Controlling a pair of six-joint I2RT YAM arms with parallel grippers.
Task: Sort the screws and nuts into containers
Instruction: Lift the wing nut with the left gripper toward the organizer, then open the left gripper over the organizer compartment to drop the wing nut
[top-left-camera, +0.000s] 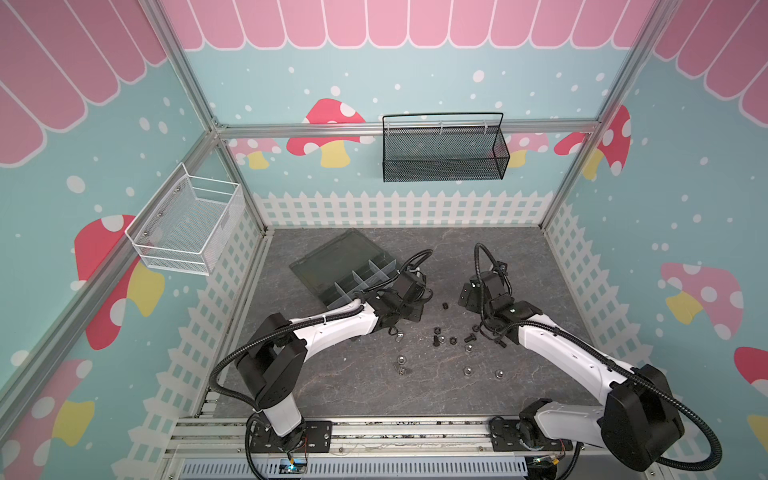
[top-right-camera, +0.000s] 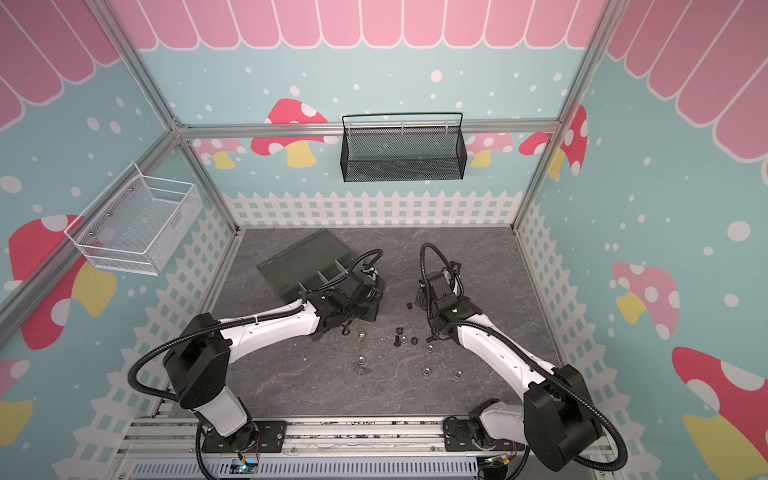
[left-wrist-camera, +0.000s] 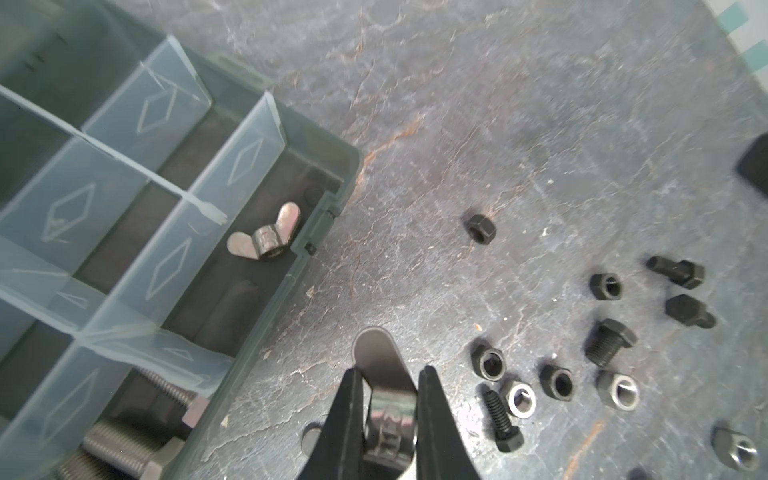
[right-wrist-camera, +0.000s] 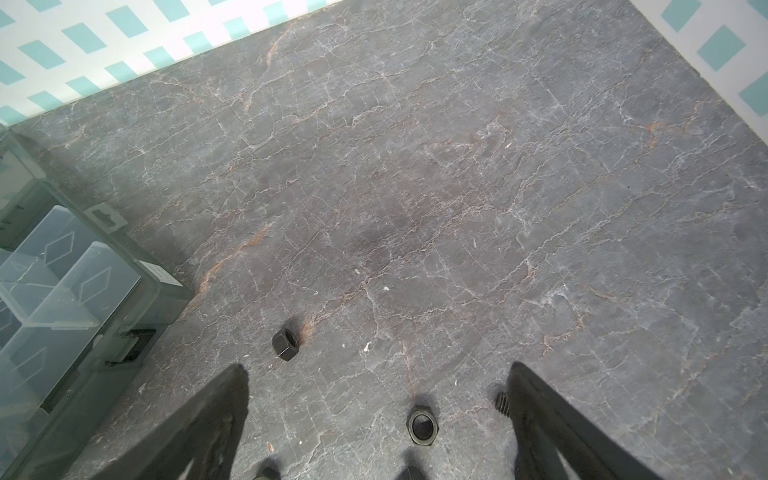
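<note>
The left gripper (left-wrist-camera: 390, 376) is pinching a shiny silver winged nut (left-wrist-camera: 375, 353) between its black fingers, holding it over the grey marbled tabletop (left-wrist-camera: 519, 104) just beside the outer wall of the dark grey translucent plastic organiser box (left-wrist-camera: 328, 143). In the box's corner compartment a second silver winged nut (left-wrist-camera: 264, 240) is lying flat, and in the neighbouring compartment along the same wall long silver hex-head screws (left-wrist-camera: 120, 446) are resting. Away from the box, loose black hex nuts (left-wrist-camera: 481, 227), short black screws (left-wrist-camera: 611, 343) and silver hex nuts (left-wrist-camera: 618, 390) are lying scattered on the tabletop. The right gripper (right-wrist-camera: 377, 370) is hanging over the tabletop with its jaws spread wide, gripping nothing; black nuts are sitting between its fingers, touching neither.
</note>
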